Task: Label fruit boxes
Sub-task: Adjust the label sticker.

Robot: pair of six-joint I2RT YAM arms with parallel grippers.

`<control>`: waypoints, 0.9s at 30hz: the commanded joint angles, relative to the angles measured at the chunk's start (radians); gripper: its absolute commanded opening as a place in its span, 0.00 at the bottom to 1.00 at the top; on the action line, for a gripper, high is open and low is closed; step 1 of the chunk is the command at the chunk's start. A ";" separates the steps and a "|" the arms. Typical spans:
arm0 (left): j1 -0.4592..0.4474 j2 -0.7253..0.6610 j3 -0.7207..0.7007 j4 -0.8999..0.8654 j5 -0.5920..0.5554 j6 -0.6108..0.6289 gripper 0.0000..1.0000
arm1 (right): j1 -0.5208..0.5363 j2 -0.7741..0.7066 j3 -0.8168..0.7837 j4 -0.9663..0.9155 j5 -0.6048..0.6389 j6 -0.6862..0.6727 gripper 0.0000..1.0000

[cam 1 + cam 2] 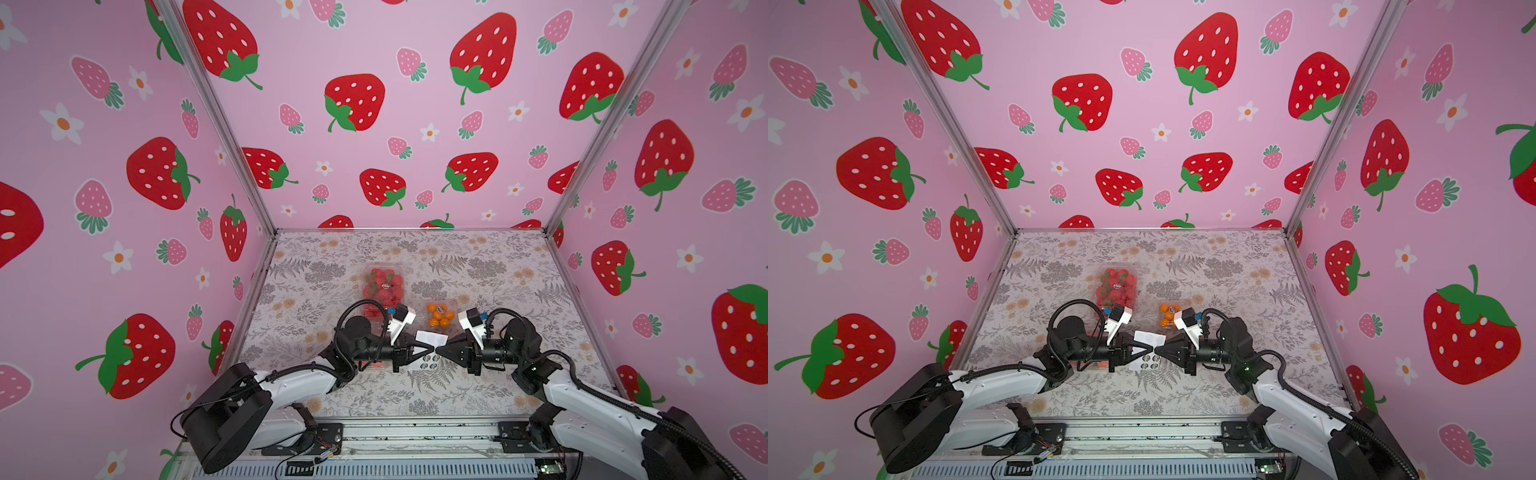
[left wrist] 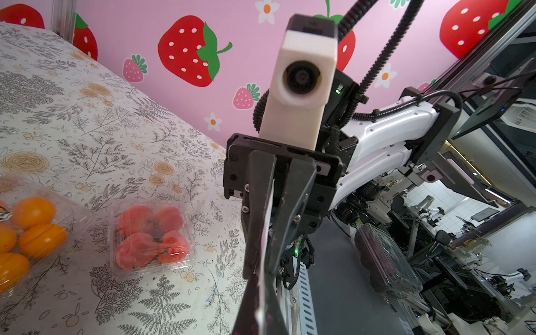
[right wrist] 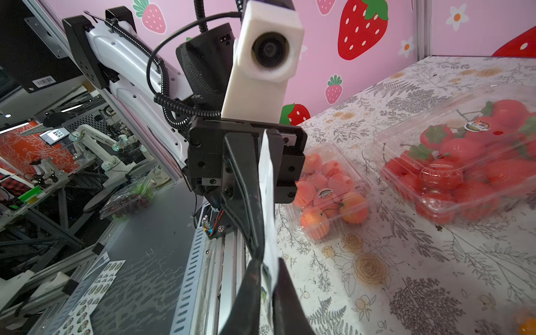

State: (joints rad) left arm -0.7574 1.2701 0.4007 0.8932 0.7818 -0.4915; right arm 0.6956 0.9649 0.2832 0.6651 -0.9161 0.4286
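Observation:
My left gripper (image 1: 429, 351) and right gripper (image 1: 439, 352) meet tip to tip over the middle of the table. The left is shut on a white sticker sheet (image 1: 429, 337) held up between them; the right is still part open around it. Its thin edge shows between my left fingers (image 2: 262, 313) and my right fingers (image 3: 268, 298). The strawberry box (image 1: 382, 284) lies behind my left arm and carries a round sticker (image 3: 477, 126). A smaller fruit box (image 3: 327, 194) beside it is also stickered. The orange box (image 1: 440, 314) and a small peach box (image 2: 152, 237) lie near my right wrist.
The floral table (image 1: 478, 386) ends at a metal rail (image 1: 415, 436) in front. Pink walls close off the other three sides. Beyond the rail lie loose sticker sheets (image 3: 95, 278) and a punnet of dark fruit (image 2: 385, 261).

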 commanded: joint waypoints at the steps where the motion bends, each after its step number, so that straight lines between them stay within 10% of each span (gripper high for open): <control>1: -0.002 -0.021 0.009 0.037 0.004 0.006 0.00 | -0.001 -0.031 -0.007 0.023 -0.014 -0.007 0.09; 27: -0.002 -0.037 0.005 0.026 0.027 0.008 0.00 | -0.002 -0.077 -0.001 -0.022 0.036 -0.024 0.09</control>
State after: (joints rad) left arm -0.7574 1.2335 0.4007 0.8791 0.7807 -0.4908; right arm 0.6956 0.9279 0.2775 0.6338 -0.8856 0.4202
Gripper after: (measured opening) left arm 0.054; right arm 0.092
